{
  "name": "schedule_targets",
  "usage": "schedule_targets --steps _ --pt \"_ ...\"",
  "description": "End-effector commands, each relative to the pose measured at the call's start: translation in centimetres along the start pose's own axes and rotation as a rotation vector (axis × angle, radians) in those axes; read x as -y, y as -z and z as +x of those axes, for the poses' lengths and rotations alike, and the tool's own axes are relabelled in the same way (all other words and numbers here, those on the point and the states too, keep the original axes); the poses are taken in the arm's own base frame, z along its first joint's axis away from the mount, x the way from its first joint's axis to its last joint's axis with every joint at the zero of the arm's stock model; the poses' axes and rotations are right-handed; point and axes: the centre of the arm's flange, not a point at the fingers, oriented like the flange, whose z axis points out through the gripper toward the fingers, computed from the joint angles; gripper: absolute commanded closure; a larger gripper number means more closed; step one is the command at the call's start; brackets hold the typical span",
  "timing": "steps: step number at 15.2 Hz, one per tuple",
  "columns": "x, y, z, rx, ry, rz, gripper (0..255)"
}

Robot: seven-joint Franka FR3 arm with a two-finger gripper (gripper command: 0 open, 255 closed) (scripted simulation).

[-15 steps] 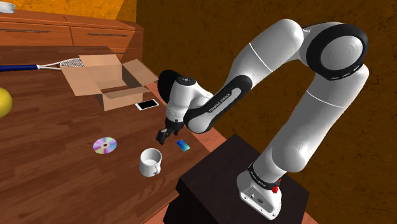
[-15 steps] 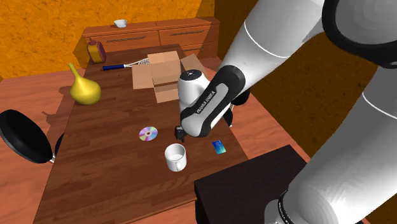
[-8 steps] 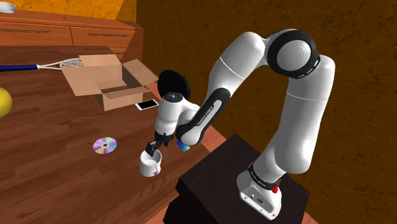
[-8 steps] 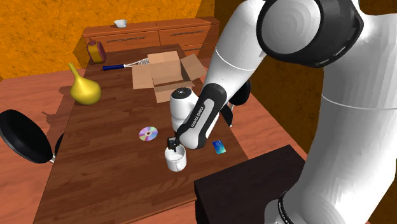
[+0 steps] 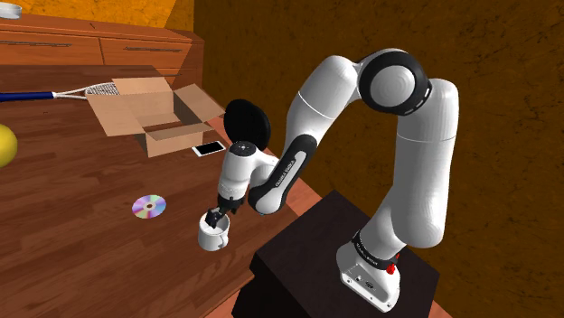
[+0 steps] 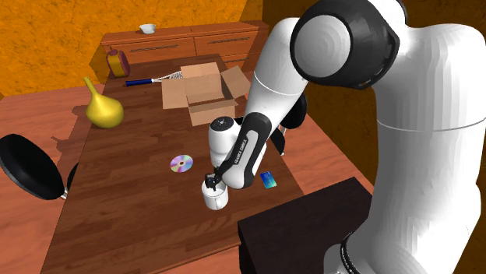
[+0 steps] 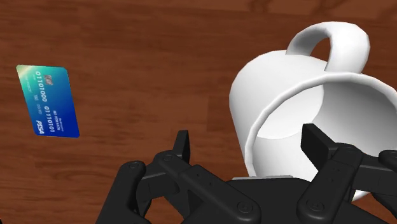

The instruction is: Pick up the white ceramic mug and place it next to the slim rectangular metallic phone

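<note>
A white mug [image 5: 213, 236] [image 6: 216, 198] stands upright on the wooden table [image 5: 72, 226], near the edge closest to the stand. My black gripper [image 5: 215, 217] [image 6: 211, 183] is down at its mouth. In the wrist view the gripper [image 7: 250, 140] is open and straddles the mug [image 7: 305, 95] wall: one finger hangs inside the cup, the other outside, and neither presses the wall. The handle points away from the hand. The slim white-faced phone [image 5: 209, 148] lies flat beside the cardboard box, farther back on the table.
A blue card [image 7: 51, 102] [image 6: 269, 180] lies near the mug and a CD [image 5: 149, 206] on its other side. An open cardboard box [image 5: 149, 113], a racket [image 5: 86, 91], a yellow gourd [image 6: 103, 109] and a black pan [image 6: 27, 167] stand farther off. The dark stand [image 5: 334, 262] is close by.
The gripper has come down and toward the mug, from above the table beside the card to the mug's rim. The mug has not moved.
</note>
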Motion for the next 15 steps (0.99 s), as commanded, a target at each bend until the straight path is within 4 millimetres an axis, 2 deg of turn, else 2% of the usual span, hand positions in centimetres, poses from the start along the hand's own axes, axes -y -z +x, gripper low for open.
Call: schedule_targets --steps 1,6,7,15 --pt "0.0 -0.09 -0.02 0.0 0.0 0.0 0" --pt "0.0 -0.08 -0.02 0.0 0.0 0.0 0" --pt "0.0 -0.08 -0.02 0.0 0.0 0.0 255" --pt "0.0 -0.08 -0.01 0.0 0.0 0.0 255"
